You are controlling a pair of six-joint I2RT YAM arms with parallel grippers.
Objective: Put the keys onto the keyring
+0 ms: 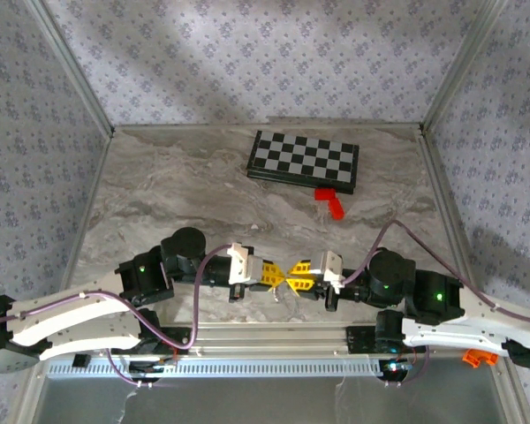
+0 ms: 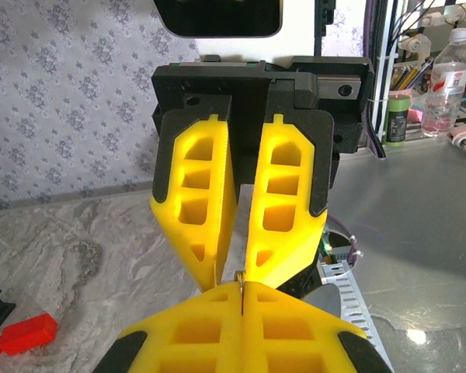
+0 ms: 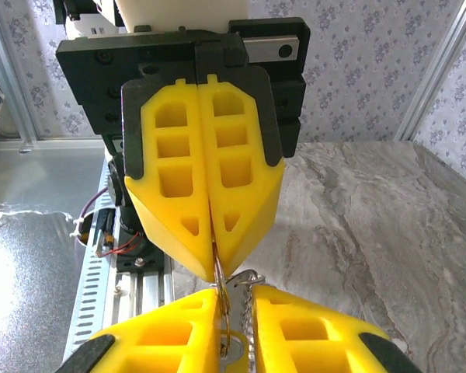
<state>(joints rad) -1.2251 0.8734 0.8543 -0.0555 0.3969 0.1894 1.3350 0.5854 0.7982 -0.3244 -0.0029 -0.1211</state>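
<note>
Two robot arms reach toward each other well above a grey marbled tabletop point(image 1: 159, 203), and their yellow claws meet tip to tip.

The left claw point(image 3: 211, 252) is pressed fully together, its two padded fingers flush along their seam. A thin orange-brown sliver pokes out from between its tips. It looks to be the keyring seen edge-on, pinched there, and it points straight into the facing claw.

The right claw point(image 3: 234, 311) is drawn in close but not flush, with a narrow slot running between its fingers. The keyring point(image 3: 248, 278) is held by the left claw and shows in that slot. Its pale silvery loop arches just past the right claw's fingertips, and its beaded edge trails back down the slot. The keyring's sliver enters the same slot, right beside the loop. I cannot tell whether it passes through the loop or only lies against it.

Well ahead of both claws, a black-and-white chessboard point(image 1: 303, 162) lies flat on the tabletop. A small red block point(image 1: 332, 203) sits just beside the board's nearer edge, on the right claw's side and well apart from either claw.
</note>
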